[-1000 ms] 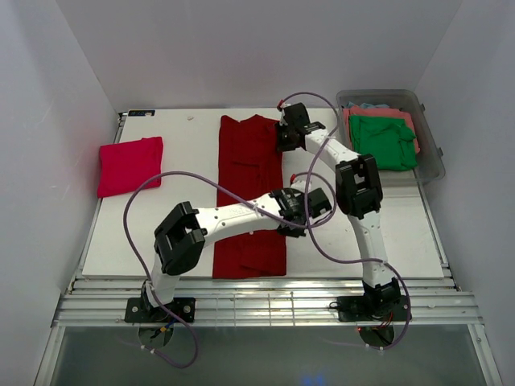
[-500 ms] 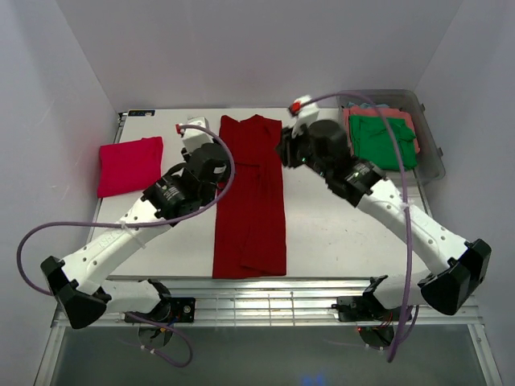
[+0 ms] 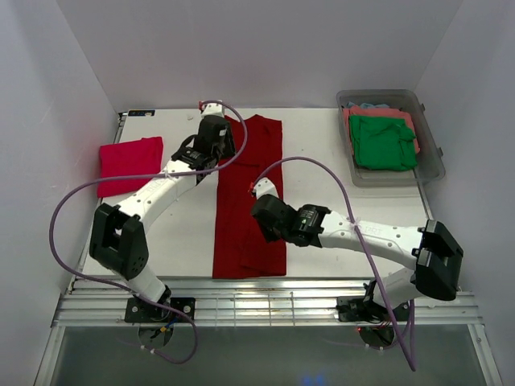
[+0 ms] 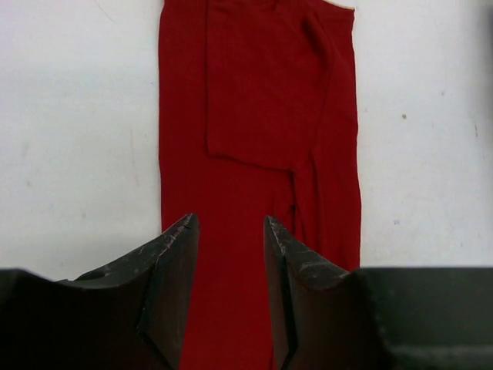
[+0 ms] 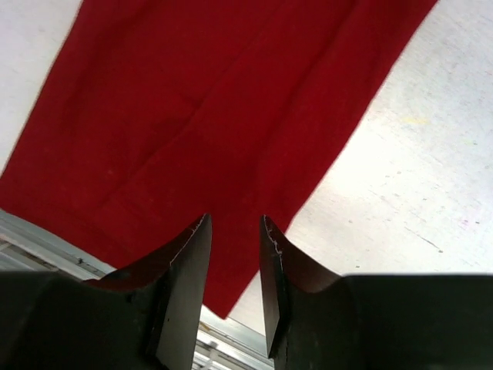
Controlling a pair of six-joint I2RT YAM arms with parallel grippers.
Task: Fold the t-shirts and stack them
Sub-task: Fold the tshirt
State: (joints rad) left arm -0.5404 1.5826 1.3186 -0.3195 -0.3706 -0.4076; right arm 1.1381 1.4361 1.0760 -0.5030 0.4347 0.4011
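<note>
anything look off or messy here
Nothing stands out. The dark red t-shirt lies flat as a long strip mid-table, the pinkish-red t-shirt sits folded at left, and the green t-shirt lies in the tub.

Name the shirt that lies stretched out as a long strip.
The dark red t-shirt mid-table; the pinkish-red one at left is folded compact, the green one sits in the tub.

L arm (image 3: pixel 153 197) is rising from its base to L elbow (image 3: pixel 119 240), which is sitting high on the left; forearm is slanting fwd and rightward toward the far side; L gripper (image 4: pixel 229 231) is pointing down, fingers (image 4: pixel 173 262) standing parted w/ a clear gap; R arm (image 3: pixel 378 235) is bending out right at R elbow (image 3: pixel 436 259); forearm is lying low, running leftward across the middle; R gripper (image 5: pixel 233 227) is facing down too, jaws standing apart, approx. the same narrow gap.
</note>
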